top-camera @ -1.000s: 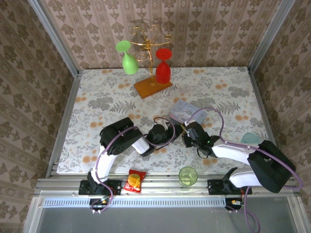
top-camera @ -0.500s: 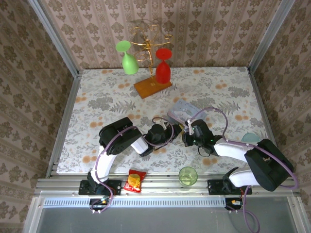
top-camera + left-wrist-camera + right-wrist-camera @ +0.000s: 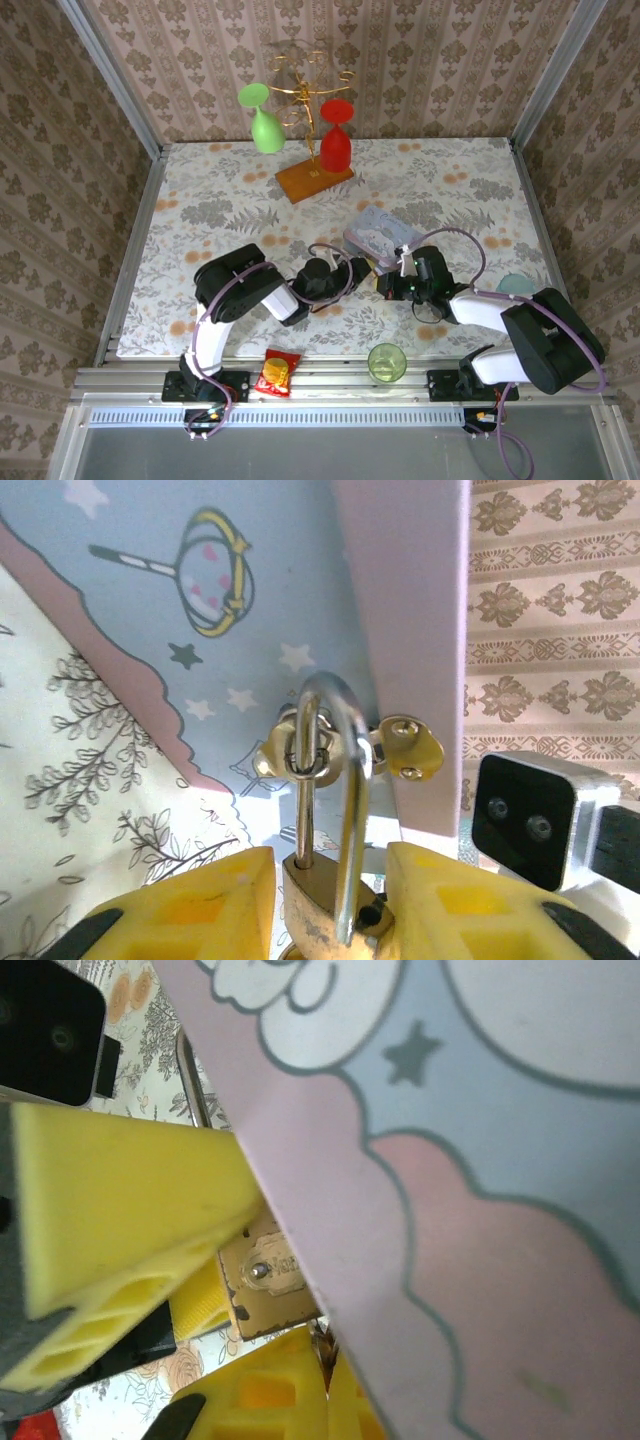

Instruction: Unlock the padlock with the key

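From above, the left gripper [image 3: 362, 268] and right gripper [image 3: 386, 284] met just below the pale-blue tin [image 3: 378, 232] at mid-frame. The left wrist camera showed the left gripper open around the padlock [image 3: 312, 905], its shackle through the tin's hasp. The right wrist camera showed the right gripper pinching the key [image 3: 321, 1345] beneath the padlock's base. A second earlier, the right wrist sat further left.
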Controlling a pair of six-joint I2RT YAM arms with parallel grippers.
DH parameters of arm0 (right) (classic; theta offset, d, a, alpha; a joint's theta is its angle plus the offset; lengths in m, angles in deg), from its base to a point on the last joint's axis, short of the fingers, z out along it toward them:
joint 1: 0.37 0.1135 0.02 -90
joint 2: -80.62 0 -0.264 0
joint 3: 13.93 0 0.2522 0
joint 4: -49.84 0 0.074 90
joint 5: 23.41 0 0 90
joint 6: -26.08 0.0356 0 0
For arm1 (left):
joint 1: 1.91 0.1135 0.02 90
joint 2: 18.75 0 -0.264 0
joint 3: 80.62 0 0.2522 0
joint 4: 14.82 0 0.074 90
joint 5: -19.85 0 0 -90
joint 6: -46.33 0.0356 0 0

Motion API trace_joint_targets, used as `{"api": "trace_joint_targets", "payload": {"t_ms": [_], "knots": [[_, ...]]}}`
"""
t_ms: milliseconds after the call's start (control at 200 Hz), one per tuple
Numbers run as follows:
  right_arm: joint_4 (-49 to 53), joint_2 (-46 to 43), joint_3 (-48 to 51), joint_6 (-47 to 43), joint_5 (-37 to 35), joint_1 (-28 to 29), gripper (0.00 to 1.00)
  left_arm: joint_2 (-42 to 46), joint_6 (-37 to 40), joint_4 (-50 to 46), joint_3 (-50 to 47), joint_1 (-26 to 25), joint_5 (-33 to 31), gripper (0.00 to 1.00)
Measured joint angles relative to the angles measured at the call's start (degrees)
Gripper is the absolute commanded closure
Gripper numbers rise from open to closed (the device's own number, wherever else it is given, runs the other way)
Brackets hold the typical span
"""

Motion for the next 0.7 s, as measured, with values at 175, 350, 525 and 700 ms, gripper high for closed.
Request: {"api": "trace_joint_targets", "payload": {"t_ms": [175,350,525,700], "knots": [[-1.3,0.0,0.7,1.5,1.5,-0.4,0.95,2.9,3.2,-3.6,-0.8,0.7,0.0,0.8],[-3.8,0.0,2.7,3.5,2.9,-1.2,0.95,4.7,7.2,-10.0,-0.8,1.1,-0.4,0.84],[-4.4,0.1,2.7,4.4,3.8,-1.3,0.92,4.8,10.7,-14.3,-0.5,1.4,0.1,0.85],[-4.8,0.8,2.7,4.3,4.0,-1.3,0.84,6.2,14.7,-18.4,0.4,1.4,0.1,0.85]]}}
